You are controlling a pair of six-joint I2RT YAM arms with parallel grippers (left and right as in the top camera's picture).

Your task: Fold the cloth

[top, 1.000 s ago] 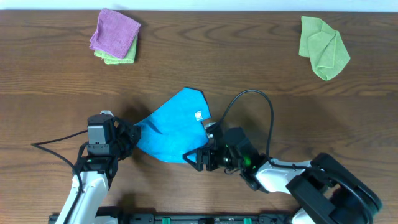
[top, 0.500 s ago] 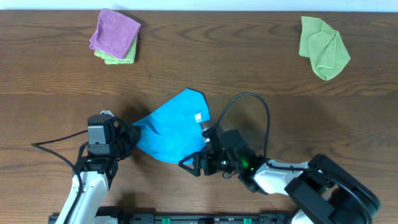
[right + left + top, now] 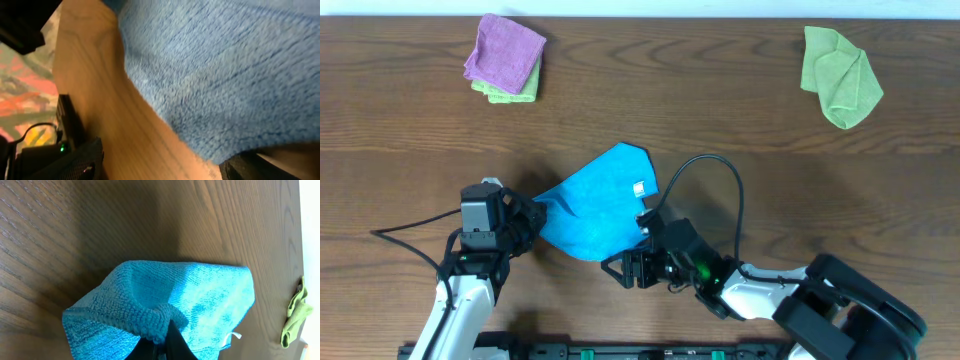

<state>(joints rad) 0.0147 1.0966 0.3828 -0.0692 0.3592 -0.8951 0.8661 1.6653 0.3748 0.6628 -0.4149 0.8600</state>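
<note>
The sky-blue cloth point(image 3: 605, 200) lies partly folded at the table's middle, its white tag point(image 3: 641, 186) near the right edge. My left gripper point(image 3: 527, 215) is shut on the cloth's left corner. In the left wrist view the cloth point(image 3: 190, 295) is bunched up in the jaws point(image 3: 167, 335), and the tag point(image 3: 235, 336) shows at the lower right. My right gripper point(image 3: 623, 270) is open, low at the cloth's near corner. In the right wrist view the cloth point(image 3: 225, 70) fills the upper right, its edge just above the open fingers point(image 3: 165, 167), with nothing gripped.
A purple cloth point(image 3: 505, 52) lies on a light green one point(image 3: 510, 95) at the far left. A crumpled green cloth point(image 3: 840, 75) lies at the far right and shows in the left wrist view point(image 3: 295, 315). A black cable point(image 3: 720, 170) loops beside the blue cloth.
My right gripper has slid left and toward the near edge, along the cloth's near corner. The left gripper and the cloth have held still.
</note>
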